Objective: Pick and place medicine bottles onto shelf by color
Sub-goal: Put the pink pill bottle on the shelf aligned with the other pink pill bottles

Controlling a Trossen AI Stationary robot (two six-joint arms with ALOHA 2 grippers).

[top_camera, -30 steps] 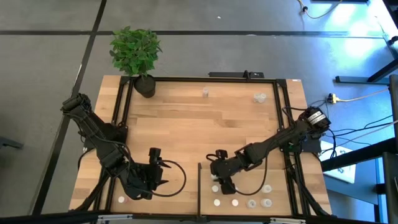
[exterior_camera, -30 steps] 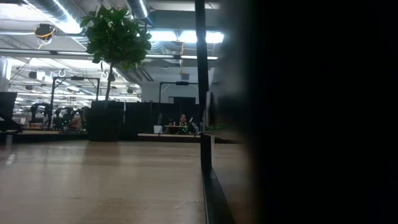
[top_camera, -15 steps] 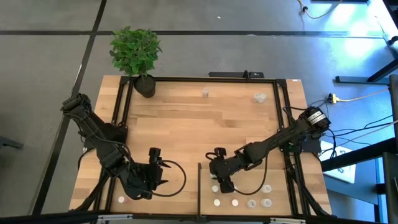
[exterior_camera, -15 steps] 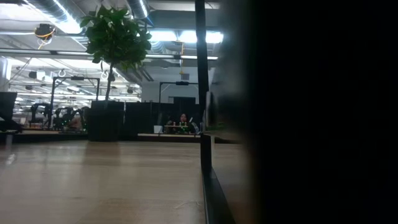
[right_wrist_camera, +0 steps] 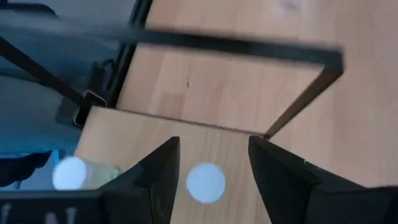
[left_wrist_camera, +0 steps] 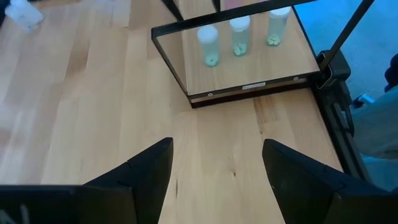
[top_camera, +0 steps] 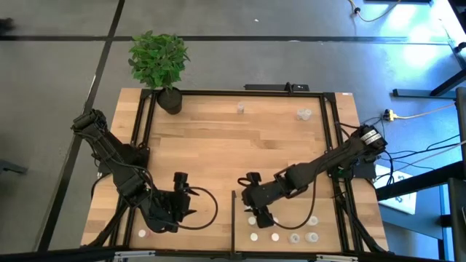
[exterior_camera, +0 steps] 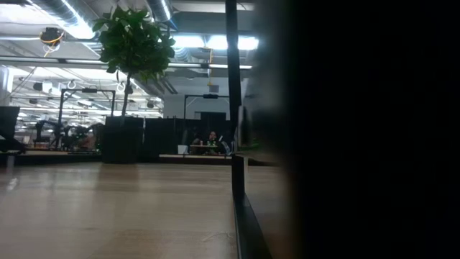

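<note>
White-capped medicine bottles [top_camera: 275,236] stand on the shelf [top_camera: 284,211] under my right gripper [top_camera: 256,216], fingers apart around one cap [right_wrist_camera: 206,182], empty left gripper [top_camera: 173,216] part open, potted plant [top_camera: 160,62] far off.

Both arms matte black, jointed segments. Left hand [left_wrist_camera: 214,177]: two broad wedge-shaped dark fingers. Right hand [right_wrist_camera: 211,177]: same black tapered fingers. Thin black cable loops beside left arm [top_camera: 120,171]. Right arm [top_camera: 320,169] silver-grey at base joint.
</note>
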